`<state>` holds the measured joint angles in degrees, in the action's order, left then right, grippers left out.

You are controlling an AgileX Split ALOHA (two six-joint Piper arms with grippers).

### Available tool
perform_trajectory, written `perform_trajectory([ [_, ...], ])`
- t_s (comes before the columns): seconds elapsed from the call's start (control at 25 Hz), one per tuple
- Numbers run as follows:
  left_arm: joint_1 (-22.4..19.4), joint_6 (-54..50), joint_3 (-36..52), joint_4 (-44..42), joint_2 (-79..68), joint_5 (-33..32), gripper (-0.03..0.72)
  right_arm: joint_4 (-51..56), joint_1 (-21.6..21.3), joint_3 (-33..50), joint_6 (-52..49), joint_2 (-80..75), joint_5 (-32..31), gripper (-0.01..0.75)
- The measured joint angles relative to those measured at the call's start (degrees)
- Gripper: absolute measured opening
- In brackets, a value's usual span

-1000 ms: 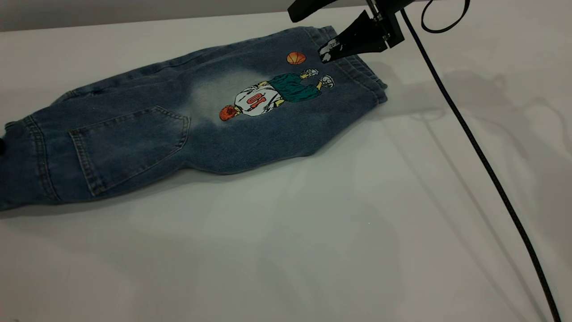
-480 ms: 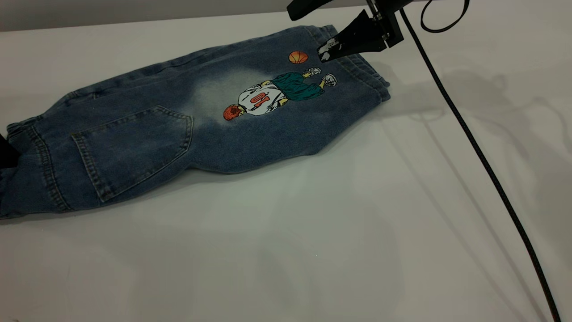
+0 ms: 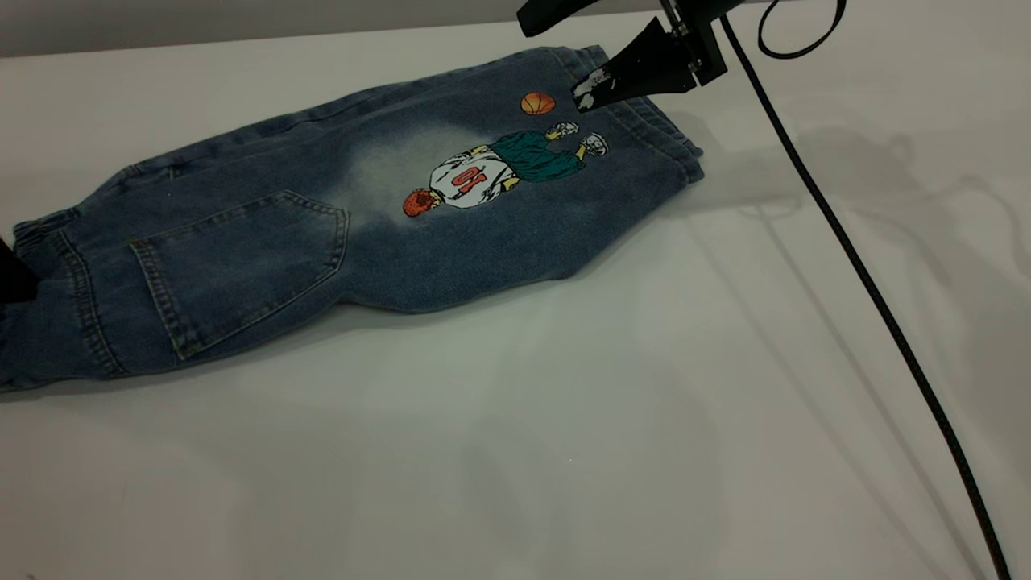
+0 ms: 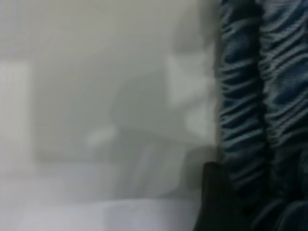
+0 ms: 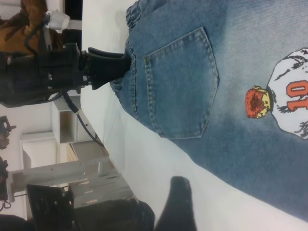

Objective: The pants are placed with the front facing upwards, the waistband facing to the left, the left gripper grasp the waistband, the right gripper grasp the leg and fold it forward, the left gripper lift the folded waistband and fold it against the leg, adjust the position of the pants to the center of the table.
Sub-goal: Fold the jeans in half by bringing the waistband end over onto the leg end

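Looking first at the exterior view, you have the pants (image 3: pixel 322 209) lying flat on the table (image 3: pixel 564 443), already folded lengthwise so the back pocket and the basketball print face up; they stretch from the left edge toward the far right part of the surface. Denim like this is soft but a little thick and heavy, so I judge it will sag if you lift it from one point only, and the double layer needs a deep bite. The waistband (image 3: pixel 40 266) at the left edge is thick and ruched, a good place to take hold. The right gripper (image 3: pixel 592 89) hovers just above the hem of the leg (image 3: pixel 644 137), holding nothing; how wide it stands you cannot tell here. The left gripper (image 3: pixel 12 278) shows only as a black tip at the waistband. In the left wrist view, the gathered waistband (image 4: pixel 260 96) is very close and one black finger (image 4: pixel 214 197) lies beside it, but whether the jaws are closed on cloth you cannot tell. In the right wrist view, the left gripper (image 5: pixel 120 67) touches the waistband (image 5: pixel 130 57), its tip against the fabric.
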<state>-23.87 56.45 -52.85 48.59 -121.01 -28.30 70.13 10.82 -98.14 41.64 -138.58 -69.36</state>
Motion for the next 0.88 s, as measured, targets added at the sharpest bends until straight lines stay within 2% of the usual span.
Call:
perform_trajectory([
  [0.16,2.5,0.0,0.0,-0.2,-0.3,1.0,0.37,0.1,0.0,0.0,0.0,0.0,-0.1,0.547],
  [0.24,3.6,0.0,0.0,-0.2,-0.3,1.4,0.312,0.1,0.0,0.0,0.0,0.0,-0.2,0.547],
  [0.4,4.7,0.0,0.1,-0.1,-0.5,1.7,0.12,0.3,0.0,0.0,0.0,0.0,-0.3,0.547],
  [0.44,4.7,-0.5,0.1,-0.1,-0.5,1.7,0.106,0.3,0.0,0.0,0.0,0.0,-0.5,0.547],
  [0.88,4.6,-5.2,0.2,-0.9,6.6,1.8,0.106,0.2,0.0,0.0,0.0,0.0,-0.5,0.547],
])
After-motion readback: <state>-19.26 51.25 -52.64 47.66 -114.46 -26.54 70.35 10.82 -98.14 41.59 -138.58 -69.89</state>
